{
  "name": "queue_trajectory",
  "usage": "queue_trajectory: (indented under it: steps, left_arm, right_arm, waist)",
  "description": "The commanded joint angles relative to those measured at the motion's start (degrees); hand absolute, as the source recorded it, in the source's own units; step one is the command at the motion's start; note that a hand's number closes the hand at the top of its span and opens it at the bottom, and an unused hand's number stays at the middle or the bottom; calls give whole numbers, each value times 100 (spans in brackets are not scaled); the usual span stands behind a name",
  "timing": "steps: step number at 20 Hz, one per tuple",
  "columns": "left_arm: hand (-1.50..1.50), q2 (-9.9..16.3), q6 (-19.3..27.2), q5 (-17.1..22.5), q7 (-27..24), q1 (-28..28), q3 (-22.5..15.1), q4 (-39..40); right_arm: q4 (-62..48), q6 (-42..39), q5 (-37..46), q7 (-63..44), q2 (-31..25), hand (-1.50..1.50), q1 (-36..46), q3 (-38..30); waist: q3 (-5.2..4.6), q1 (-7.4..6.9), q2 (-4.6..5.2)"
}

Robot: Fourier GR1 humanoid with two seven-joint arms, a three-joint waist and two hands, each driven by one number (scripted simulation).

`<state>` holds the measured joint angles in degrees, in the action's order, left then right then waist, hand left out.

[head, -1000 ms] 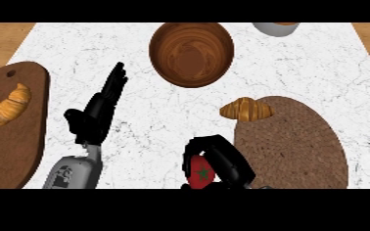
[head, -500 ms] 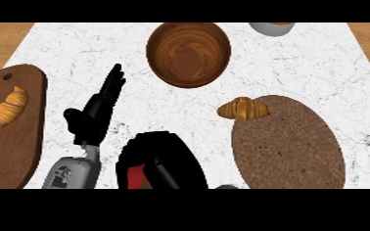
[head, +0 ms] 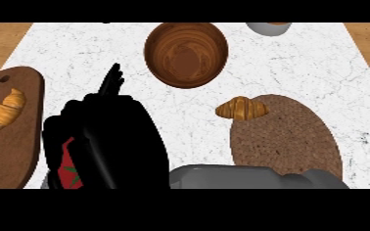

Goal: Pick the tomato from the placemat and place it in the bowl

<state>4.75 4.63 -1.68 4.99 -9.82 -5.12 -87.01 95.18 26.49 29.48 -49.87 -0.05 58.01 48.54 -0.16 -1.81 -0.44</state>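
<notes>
A white marbled counter (head: 303,63) is filling the head view, with a strip of wood-coloured edge showing at the top left and top right corners. A brown wooden bowl (head: 186,54) is sitting toward the far middle of the counter, and nothing is lying in it. Beyond it, at the top edge, a grey cup or small dish (head: 269,28) is being cut off by the frame (too little is showing to tell which). On the right, a woven brown oval placemat (head: 285,137) is lying flat, with a croissant (head: 242,108) resting on its far left rim, partly overhanging onto the counter. On the left, a dark wooden board (head: 22,142) is running out of the view, and a second croissant (head: 9,107) is lying on it at the very edge.

The right forearm (head: 245,177) is reaching across the lower edge toward the left, and the right hand (head: 115,142) is showing as a large black mass over the counter between the board and the placemat. Its fingers are curling round the tomato (head: 72,169), of which only a red sliver with a green stem is peeking out at the hand's lower left. The tomato is off the placemat, well apart from the bowl.

The left hand (head: 110,82) is mostly hidden behind the right one; only straight fingertips are pointing up toward the far side.
</notes>
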Motion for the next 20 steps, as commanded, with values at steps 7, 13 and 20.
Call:
queue_trajectory:
  steps: [7, 13, 20]
  left_arm:
    - [0, -128, 13, 2, -180, 266, -36, -8]
    - [0, 70, -77, 64, 31, 250, 105, -371]
    - [0, 31, -113, 20, -122, 96, 114, -45]
  right_arm:
    - [-1854, 110, -662, -854, 4, 150, 2476, -1025]
    - [-2899, -329, -789, -38, -74, 150, 2362, -1391]
    - [-4499, -664, -369, 595, -16, 150, 2609, -1266]
  waist:
    - [2, -33, 44]
    - [10, 57, 54]
    - [6, 35, 80]
